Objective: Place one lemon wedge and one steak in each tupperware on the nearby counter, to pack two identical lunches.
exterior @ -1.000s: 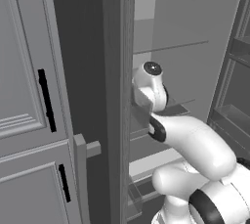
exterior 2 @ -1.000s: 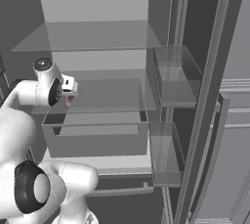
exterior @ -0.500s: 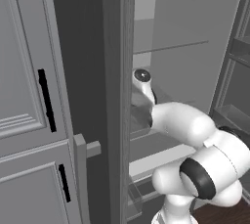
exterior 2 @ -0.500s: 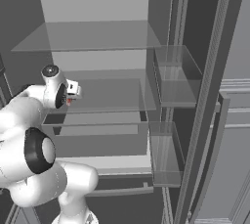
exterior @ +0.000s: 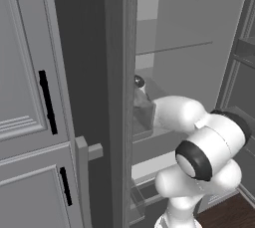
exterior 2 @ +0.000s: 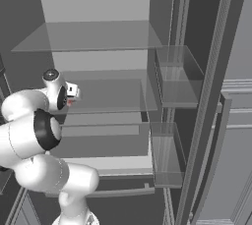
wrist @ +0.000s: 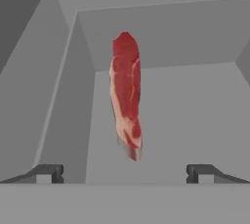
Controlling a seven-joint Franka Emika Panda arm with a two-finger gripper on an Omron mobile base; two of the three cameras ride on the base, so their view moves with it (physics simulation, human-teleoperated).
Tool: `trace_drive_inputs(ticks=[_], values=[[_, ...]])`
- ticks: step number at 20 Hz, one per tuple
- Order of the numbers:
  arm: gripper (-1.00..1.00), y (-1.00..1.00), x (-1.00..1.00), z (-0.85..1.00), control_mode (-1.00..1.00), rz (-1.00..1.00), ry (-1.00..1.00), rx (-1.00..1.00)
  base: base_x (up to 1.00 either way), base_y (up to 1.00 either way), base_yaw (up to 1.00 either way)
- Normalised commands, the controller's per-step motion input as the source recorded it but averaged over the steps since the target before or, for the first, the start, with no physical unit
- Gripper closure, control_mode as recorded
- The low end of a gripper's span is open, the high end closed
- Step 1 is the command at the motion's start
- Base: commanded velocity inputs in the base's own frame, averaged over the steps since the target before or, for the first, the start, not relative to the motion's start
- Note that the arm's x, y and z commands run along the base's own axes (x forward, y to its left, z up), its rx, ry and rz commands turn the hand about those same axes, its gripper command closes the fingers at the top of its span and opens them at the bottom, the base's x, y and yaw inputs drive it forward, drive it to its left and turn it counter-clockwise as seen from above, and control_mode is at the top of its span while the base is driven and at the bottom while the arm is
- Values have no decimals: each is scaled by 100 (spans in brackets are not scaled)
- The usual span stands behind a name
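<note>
Directly ahead, steak (wrist: 127, 96) faces wide-spread end effector (wrist: 125, 173).

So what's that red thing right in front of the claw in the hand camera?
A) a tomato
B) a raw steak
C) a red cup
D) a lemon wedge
B: the steak is a flat red-pink slab with pale fatty streaks, lying ahead of the open claw, untouched.

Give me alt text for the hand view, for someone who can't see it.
A red-pink steak, long and narrow from this angle, lies on a grey fridge shelf with grey walls behind and to the left. The hand is open, its two dark fingertips spread wide at the bottom, with the steak ahead between them, not yet gripped.
</note>
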Motion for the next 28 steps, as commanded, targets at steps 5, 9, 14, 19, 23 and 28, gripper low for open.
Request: trace_drive_inputs(ticks=[5, 9, 14, 19, 23, 28], values=[[-100, 14, 38, -22, -100, 0, 0, 0, 0, 0, 0], [-100, 10, 27, -24, -100, 0, 1, 0, 0, 0, 0], [-100, 0, 24, -21, -100, 0, 9, 0, 0, 0, 0], [-100, 0, 23, -8, -100, 0, 14, -1, 0, 0, 0], [-100, 0, 18, -23, -100, 0, 3, -3, 0, 0, 0], [-100, 1, 4, -37, -100, 0, 0, -6, 0, 0, 0]])
